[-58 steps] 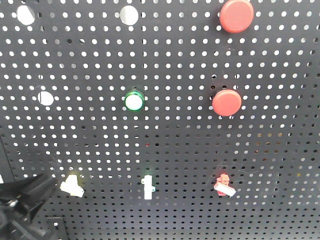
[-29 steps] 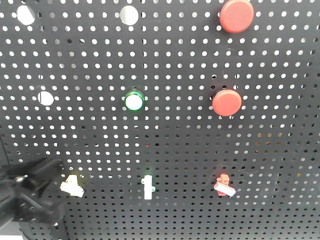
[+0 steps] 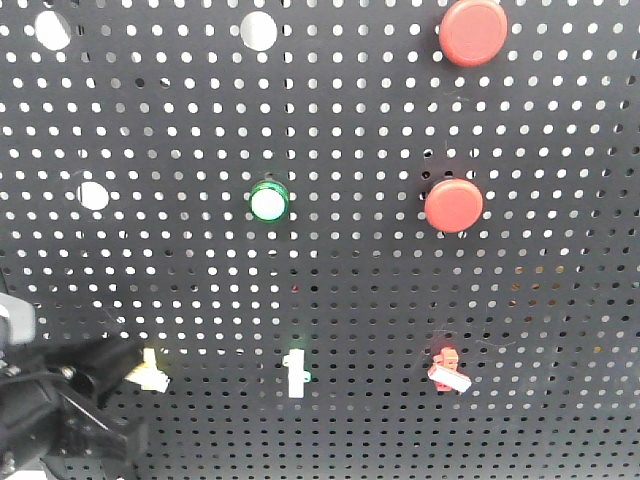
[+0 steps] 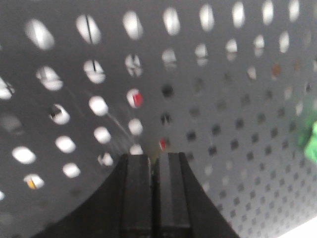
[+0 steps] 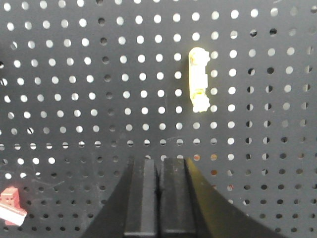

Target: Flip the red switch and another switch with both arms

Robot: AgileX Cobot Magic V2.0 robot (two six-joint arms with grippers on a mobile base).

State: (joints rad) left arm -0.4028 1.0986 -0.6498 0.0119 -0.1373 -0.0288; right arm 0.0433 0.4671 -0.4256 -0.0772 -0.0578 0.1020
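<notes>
In the front view the red switch (image 3: 448, 370), a tiny red base with a white lever slanting down and right, sits low on the right of the black pegboard (image 3: 360, 290). The pale yellow switch (image 3: 152, 371) sits low on the left. My left gripper (image 3: 122, 364) is shut and its black tip covers that switch's left side. In the left wrist view the left gripper (image 4: 153, 157) is pressed close to the board and the yellow switch is hidden. The right gripper (image 5: 159, 161) is shut and empty. It does not show in the front view. The red switch (image 5: 11, 206) lies far to its lower left.
Two big round red push-buttons (image 3: 473, 30) (image 3: 453, 205) and a green-ringed round button (image 3: 268, 202) are mounted higher up. A green-based toggle (image 3: 295, 373) sits between the two switches. A yellow clip-shaped piece (image 5: 199, 79) hangs above and right of the right gripper. A green blur (image 4: 309, 141) shows at the left wrist view's edge.
The left gripper has come rightward from the bottom left corner and now overlaps the pale yellow switch's left side. The red switch and the buttons have not moved.
</notes>
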